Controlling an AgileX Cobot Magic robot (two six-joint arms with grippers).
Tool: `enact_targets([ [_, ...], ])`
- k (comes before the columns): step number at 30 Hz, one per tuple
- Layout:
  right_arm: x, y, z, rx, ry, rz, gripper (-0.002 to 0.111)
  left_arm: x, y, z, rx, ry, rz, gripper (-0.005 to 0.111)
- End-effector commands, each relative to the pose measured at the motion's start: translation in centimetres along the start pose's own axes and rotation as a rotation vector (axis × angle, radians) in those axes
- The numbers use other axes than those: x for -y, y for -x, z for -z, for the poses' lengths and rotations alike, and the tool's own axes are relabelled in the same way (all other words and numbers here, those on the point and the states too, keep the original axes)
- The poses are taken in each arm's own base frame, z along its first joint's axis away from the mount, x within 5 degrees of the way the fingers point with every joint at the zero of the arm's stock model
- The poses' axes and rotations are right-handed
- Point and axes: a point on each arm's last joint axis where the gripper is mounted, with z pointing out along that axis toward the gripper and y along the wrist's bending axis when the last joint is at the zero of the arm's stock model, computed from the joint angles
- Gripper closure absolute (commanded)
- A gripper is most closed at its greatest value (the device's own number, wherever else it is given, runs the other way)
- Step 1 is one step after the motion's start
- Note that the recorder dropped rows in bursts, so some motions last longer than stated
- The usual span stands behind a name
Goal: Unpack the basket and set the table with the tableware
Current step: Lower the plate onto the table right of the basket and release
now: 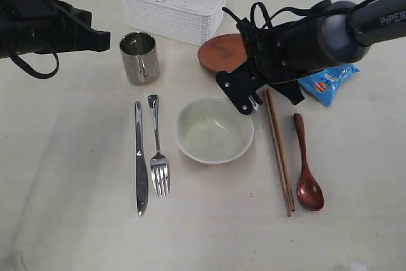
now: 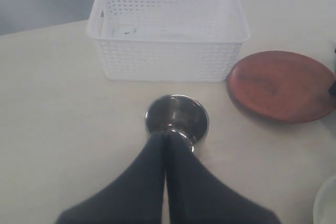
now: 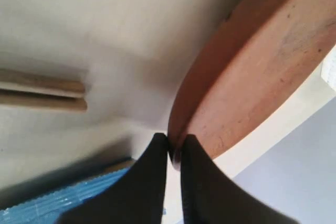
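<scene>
My right gripper (image 1: 246, 63) (image 3: 175, 142) is shut on the rim of the brown round plate (image 1: 219, 52) (image 3: 262, 66), just in front of the white basket (image 1: 174, 1) (image 2: 168, 35). The basket looks empty. On the table (image 1: 76, 220) lie the knife (image 1: 139, 157), the fork (image 1: 157, 150), the cream bowl (image 1: 214, 129), the chopsticks (image 1: 279, 157) and the wooden spoon (image 1: 306, 169). The steel mug (image 1: 138, 56) (image 2: 177, 119) stands upright left of the plate. My left gripper (image 2: 167, 134) is shut and holds nothing, raised a little to the left of the mug.
A blue snack packet (image 1: 328, 80) (image 3: 63, 200) lies on the table to the right of the plate, under my right arm. The chopsticks' far ends (image 3: 42, 95) lie close to the right gripper. The left arm (image 1: 44, 23) hovers over the back left of the table.
</scene>
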Motion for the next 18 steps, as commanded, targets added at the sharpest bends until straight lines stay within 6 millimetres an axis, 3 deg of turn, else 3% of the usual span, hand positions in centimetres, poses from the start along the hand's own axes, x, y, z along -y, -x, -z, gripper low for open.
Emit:
enact_targets([
  [1, 0.11, 0.02, -0.06, 0.015, -0.010, -0.004, 0.109, -0.14, -0.17, 0.01, -0.002, 0.006, -0.004, 0.107],
  [18, -0.11, -0.43, -0.06, -0.036, 0.014, -0.069, 0.108, -0.14, -0.18, 0.01, -0.004, 0.005, -0.004, 0.107],
])
